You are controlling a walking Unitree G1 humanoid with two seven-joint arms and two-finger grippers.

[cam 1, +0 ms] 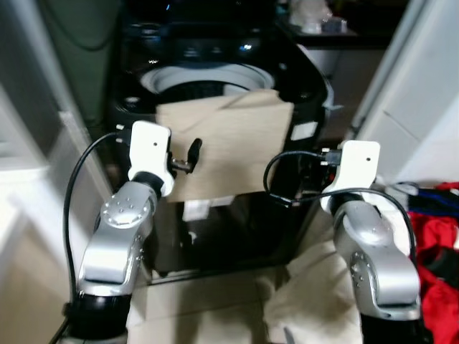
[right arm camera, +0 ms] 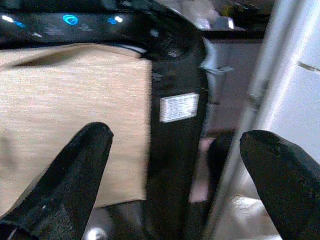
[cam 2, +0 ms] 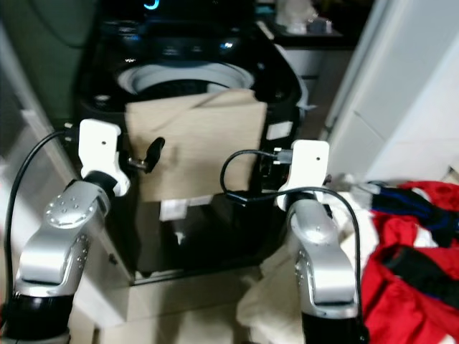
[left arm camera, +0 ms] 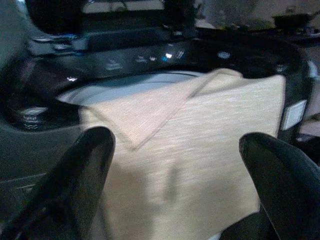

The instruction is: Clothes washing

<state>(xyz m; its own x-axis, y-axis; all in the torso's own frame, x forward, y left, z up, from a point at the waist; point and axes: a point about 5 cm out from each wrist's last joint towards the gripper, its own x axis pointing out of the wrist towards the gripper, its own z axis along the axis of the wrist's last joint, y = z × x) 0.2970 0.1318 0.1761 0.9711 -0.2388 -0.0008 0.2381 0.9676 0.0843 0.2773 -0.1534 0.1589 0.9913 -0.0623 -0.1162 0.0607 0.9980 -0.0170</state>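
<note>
I stand facing the black top-loading washing machine [cam 1: 215, 86], its lid up and its pale drum rim showing. A beige cloth [cam 1: 229, 143] hangs over the machine's front edge, part over the drum opening, the rest draped down the front panel. My left gripper [left arm camera: 175, 185] is raised just before the cloth's left side, fingers spread wide and holding nothing. My right gripper [right arm camera: 180, 185] is up by the machine's front right corner, beside the cloth's right edge, fingers likewise spread. Red clothes [cam 2: 409, 265] lie on the floor, to the right of the machine.
</note>
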